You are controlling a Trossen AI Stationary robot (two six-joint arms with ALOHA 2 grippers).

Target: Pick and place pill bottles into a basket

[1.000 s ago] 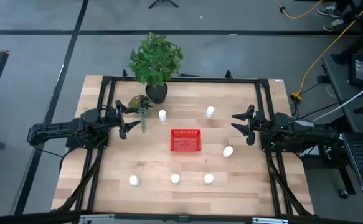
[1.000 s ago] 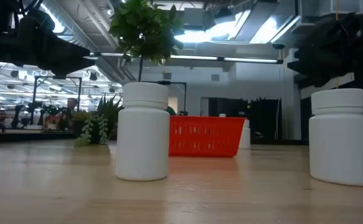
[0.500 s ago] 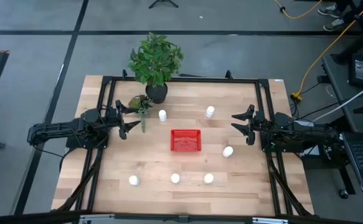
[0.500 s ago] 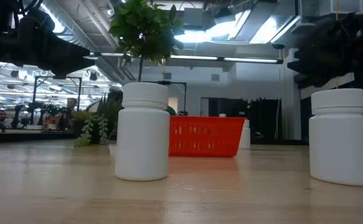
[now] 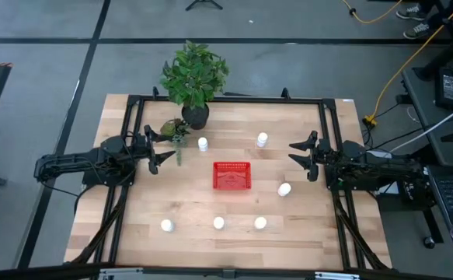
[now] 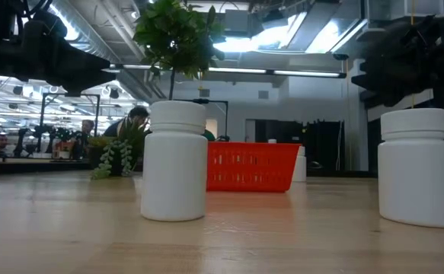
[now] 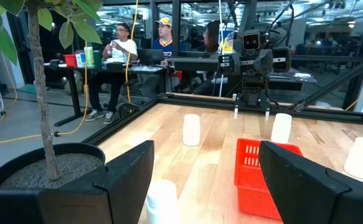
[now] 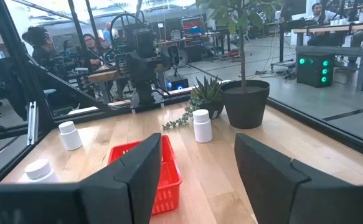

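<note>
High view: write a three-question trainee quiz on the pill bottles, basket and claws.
1. How many pill bottles stand on the table outside the basket?
2. True or false: the left claw holds a bottle.
3. Which bottle lies nearest the right claw? A: the bottle by the plant pot. B: the bottle right of the basket. C: the front-left bottle.

Key: 1. six; 2. false, both claws are open and hold nothing; 3. B.
</note>
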